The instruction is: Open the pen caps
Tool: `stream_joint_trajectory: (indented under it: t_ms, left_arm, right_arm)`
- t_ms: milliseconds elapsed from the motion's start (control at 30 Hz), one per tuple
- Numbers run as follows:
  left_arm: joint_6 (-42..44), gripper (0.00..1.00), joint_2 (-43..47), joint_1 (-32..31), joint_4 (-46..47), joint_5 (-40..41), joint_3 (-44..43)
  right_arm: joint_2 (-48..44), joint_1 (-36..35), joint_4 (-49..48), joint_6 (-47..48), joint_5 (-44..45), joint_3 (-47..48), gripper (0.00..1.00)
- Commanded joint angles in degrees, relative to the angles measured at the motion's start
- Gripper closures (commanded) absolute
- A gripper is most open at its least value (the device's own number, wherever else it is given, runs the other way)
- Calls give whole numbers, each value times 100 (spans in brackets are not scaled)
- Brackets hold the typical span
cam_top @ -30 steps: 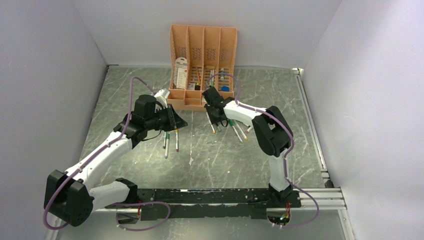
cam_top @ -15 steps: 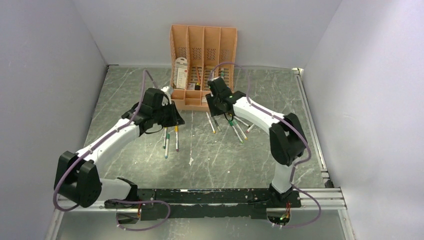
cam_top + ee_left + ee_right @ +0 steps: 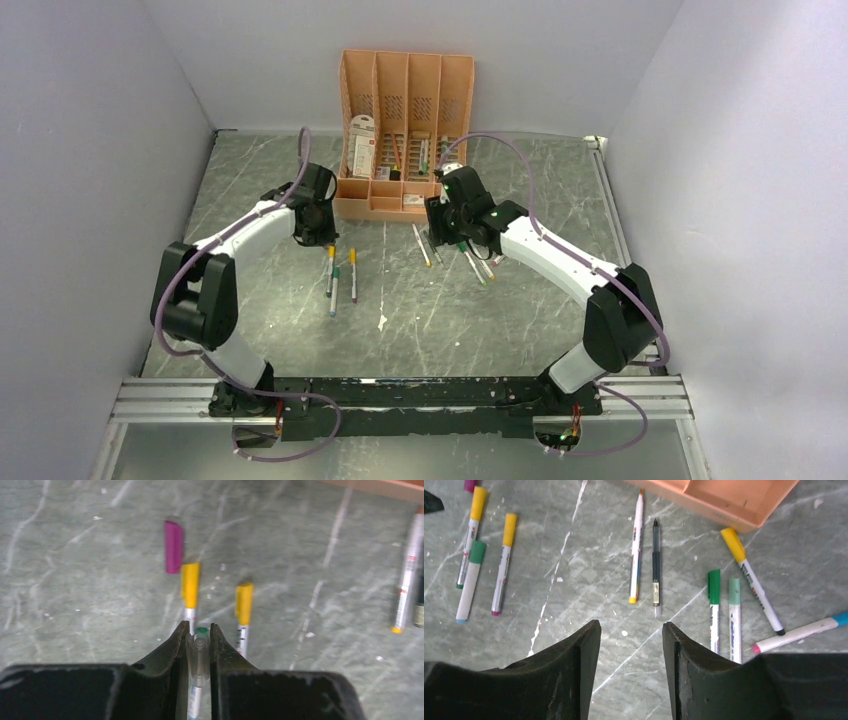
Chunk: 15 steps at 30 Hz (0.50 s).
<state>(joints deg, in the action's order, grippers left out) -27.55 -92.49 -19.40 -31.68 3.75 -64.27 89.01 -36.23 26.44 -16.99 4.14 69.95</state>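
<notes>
At the organiser's (image 3: 385, 212) edge, left tool (image 3: 198, 630) pinches clear cap (image 3: 200, 657) (right tool (image 3: 631, 630) parted, empty).

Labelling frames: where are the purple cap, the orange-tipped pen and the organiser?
purple cap (image 3: 173, 546): left wrist view, mid-side.
orange-tipped pen (image 3: 636, 550): right wrist view, mid-barrel.
organiser (image 3: 408, 57): top view, upper rim.

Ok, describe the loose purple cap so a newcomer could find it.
Find the peach-orange organiser at the table's back edge, then the three pens lying left of its front. By their capped ends, beside a yellow-capped pen, lies the cap: short, purple, with no barrel attached.
</notes>
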Motion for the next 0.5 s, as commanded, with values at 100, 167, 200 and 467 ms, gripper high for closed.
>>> stream_joint_trajectory:
  t_ms: [100,167,200,467]
  left_arm:
    - [265,92,-484,252,-401,854,-474]
    - [272,92,-561,286,-403,1012,-519]
    - [283,92,-606,306,-399,1070,-547]
    - [372,92,-1282,421,-383,1065,-942]
  right_arm:
    - [-341,18,-162,-124,-242,-404,51]
    - [-364,19,-190,-127,-274,-471,50]
    - [-381,19,-203,-135,-288,-489,50]
    - [-383,18,-275,-136,-370,-568,49]
